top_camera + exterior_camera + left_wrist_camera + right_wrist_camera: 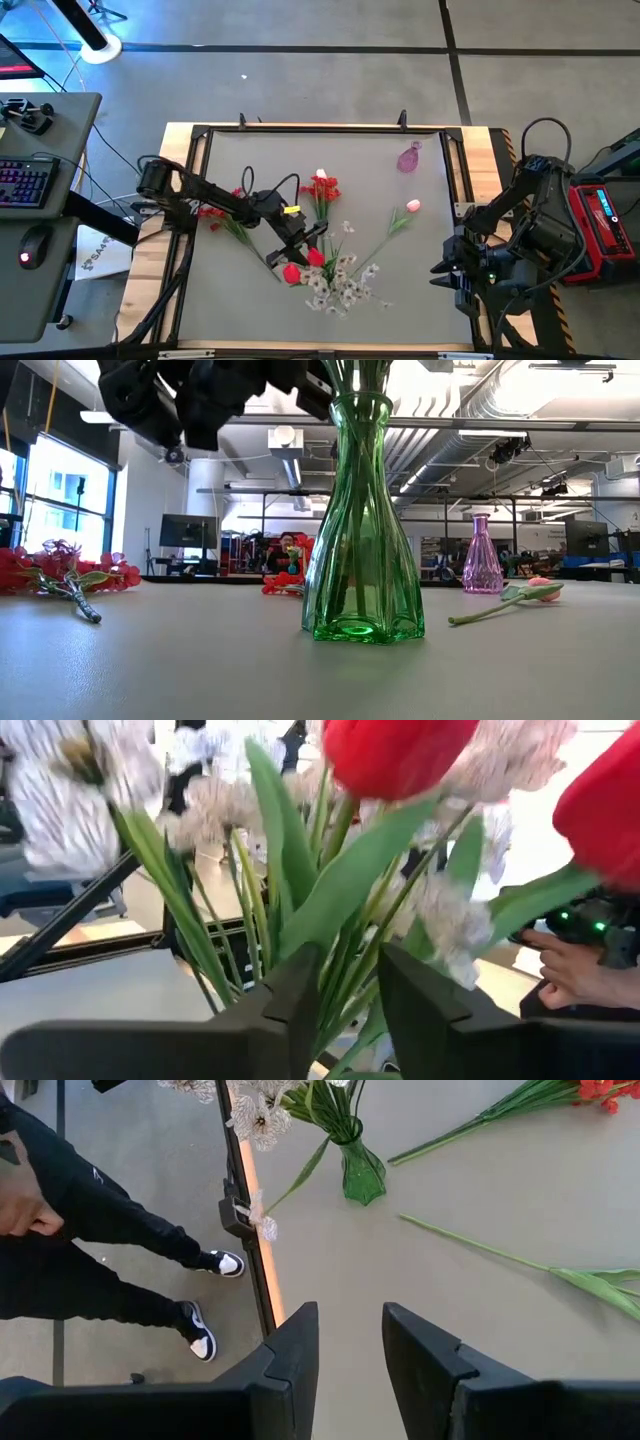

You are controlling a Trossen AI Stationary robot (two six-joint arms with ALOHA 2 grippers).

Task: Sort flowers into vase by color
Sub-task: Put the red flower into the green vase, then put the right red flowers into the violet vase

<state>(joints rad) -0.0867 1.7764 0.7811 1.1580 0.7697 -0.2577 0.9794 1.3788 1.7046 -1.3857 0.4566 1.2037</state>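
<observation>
At centre frame in the high view, the left tool (300,233) sits over the green vase (362,520), fingers slightly apart around the stems of the flowers (335,278) in it. The right tool (447,268) waits at the worktop's (250,170) right edge, fingers apart, empty.

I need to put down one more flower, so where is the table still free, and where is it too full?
Free: the far strip between the table edge and the purple vase, and the near left corner below the red blossom clusters. Also free is the right side below the pink tulip. Crowded: the centre, where the left gripper hangs over the green vase and its white sprays.
</observation>
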